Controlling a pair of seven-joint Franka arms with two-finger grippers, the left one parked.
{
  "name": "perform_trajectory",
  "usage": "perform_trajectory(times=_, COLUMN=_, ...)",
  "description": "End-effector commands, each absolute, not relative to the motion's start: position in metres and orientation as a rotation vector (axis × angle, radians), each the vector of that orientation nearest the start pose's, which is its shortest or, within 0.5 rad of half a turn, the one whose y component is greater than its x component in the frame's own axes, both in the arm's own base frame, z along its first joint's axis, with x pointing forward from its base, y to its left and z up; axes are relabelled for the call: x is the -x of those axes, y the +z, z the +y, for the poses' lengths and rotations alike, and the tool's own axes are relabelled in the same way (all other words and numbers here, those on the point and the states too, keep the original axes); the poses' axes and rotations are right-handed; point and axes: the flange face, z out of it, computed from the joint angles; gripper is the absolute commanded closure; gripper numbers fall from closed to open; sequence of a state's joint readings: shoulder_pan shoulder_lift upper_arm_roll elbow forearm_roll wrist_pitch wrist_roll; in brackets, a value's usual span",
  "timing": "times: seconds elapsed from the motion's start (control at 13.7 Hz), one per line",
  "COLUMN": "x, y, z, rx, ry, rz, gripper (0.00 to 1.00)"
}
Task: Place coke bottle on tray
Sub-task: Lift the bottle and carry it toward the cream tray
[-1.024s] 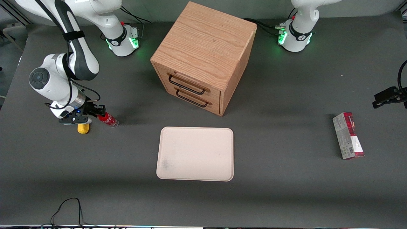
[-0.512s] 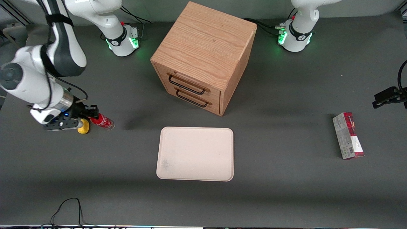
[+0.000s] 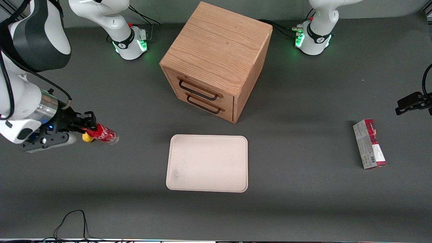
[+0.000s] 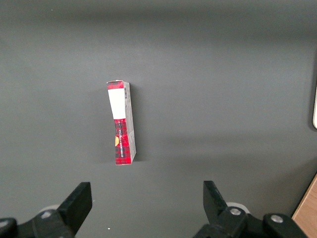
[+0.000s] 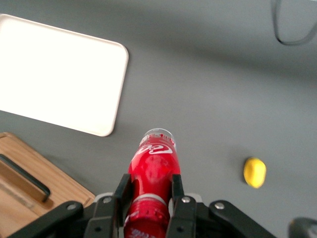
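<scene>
Above the grey table (image 3: 303,209), tool (image 3: 88,126) clamped on coke bottle (image 3: 104,133), base toward tray (image 3: 207,163).

Even, soft light falls from overhead on my bench (image 3: 303,209), which reads as matte dark grey with no glare. A broad, faint shadow band crosses it nearer the front camera than the tray (image 3: 207,163). The wooden cabinet (image 3: 216,60) throws a soft shadow toward the parked arm's end. In my wrist view the tray (image 5: 59,74) is overexposed to flat white, and my claw (image 5: 148,208), clamped on the coke bottle (image 5: 153,173), looks slightly soft up close.
</scene>
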State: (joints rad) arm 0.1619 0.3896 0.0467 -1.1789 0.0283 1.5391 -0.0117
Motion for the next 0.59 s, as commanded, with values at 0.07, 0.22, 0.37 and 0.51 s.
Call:
perform_trajectory(times=0.07, x=-0.698, y=0.519, z=0.207, rx=2.98, ry=-0.001, rz=-0.311, gripper=0.87)
perform_trajectory(times=0.22, x=-0.715, y=0.472, z=0.247, rx=2.97, ry=-0.083, rz=-0.312, gripper=0.87)
perform_trajectory(times=0.37, x=-0.725, y=0.425, z=0.273, rx=3.011, ry=-0.159, rz=-0.381, gripper=0.87)
perform_trajectory(times=0.51, x=-0.728, y=0.388, z=0.295, rx=3.025, ry=-0.191, rz=-0.368, gripper=0.87)
